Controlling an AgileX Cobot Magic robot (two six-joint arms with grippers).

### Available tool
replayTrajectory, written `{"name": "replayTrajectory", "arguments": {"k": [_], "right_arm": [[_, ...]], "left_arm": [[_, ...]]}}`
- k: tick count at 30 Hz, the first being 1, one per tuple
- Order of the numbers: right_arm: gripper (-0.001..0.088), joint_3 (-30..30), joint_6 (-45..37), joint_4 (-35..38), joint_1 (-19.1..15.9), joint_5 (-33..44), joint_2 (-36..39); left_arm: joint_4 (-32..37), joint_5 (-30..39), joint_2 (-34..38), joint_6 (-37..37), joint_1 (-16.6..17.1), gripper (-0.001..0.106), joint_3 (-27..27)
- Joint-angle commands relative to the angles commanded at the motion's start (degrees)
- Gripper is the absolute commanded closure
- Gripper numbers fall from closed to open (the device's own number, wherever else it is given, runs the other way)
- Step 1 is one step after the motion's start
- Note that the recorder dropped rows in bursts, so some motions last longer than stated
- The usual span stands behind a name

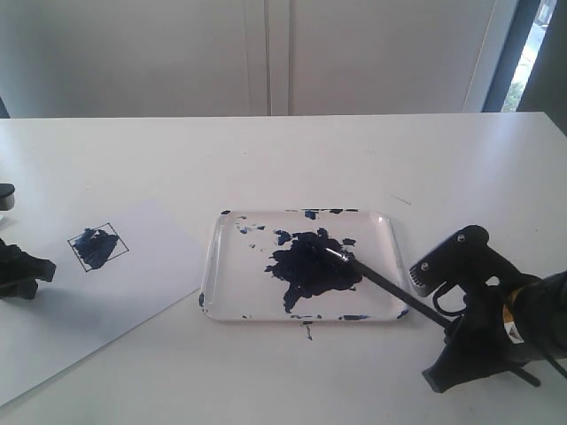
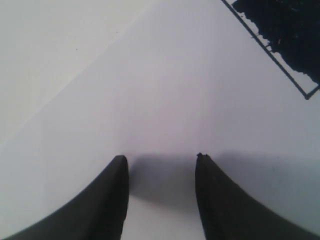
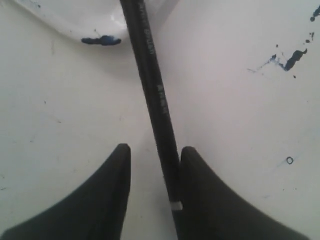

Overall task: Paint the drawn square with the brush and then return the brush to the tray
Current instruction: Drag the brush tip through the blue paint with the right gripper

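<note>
Between the part-open jaws of the right gripper [image 3: 155, 148] we note the brush [image 3: 149, 75], touching one finger only, tip ahead in the tray [image 1: 232, 276]. Our left gripper [image 2: 161, 158] gapes empty over paper [image 2: 170, 100], beside the square [image 2: 287, 35].

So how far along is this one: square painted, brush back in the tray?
Done: the drawn square is mostly smeared dark blue, with a few white flecks. In hand: the brush lies with its tip in the paint in the tray, handle over the rim, inside the right gripper, whose jaws show a gap beside it, so it looks released. Left: probably closing that gripper on the brush again.
</note>
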Motion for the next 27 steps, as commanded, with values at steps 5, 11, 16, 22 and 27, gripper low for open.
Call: {"name": "replayTrajectory", "arguments": {"k": [5, 11, 16, 22, 27], "right_arm": [[0.0545, 0.0, 0.0, -0.36, 0.0, -1.04, 0.11], [0.0545, 0.0, 0.0, -0.45, 0.0, -1.29, 0.11], [0.0665, 0.0, 0.14, -0.42, 0.0, -0.48, 0.11], [0.0824, -0.14, 0.14, -0.42, 0.0, -0.09, 0.11], [0.0868, -1.43, 0.14, -0.42, 0.0, 2.58, -2.55]], "left_arm": [[0.0, 0.0, 0.0, 0.0, 0.0, 0.057, 0.0], [0.0, -0.12, 0.0, 0.11, 0.0, 0.057, 0.0], [0.0, -0.02, 0.0, 0.21, 0.0, 0.057, 0.0], [0.0, -0.02, 0.0, 0.21, 0.0, 0.057, 0.0], [0.0, 0.09, 0.0, 0.21, 0.0, 0.057, 0.0]]}}
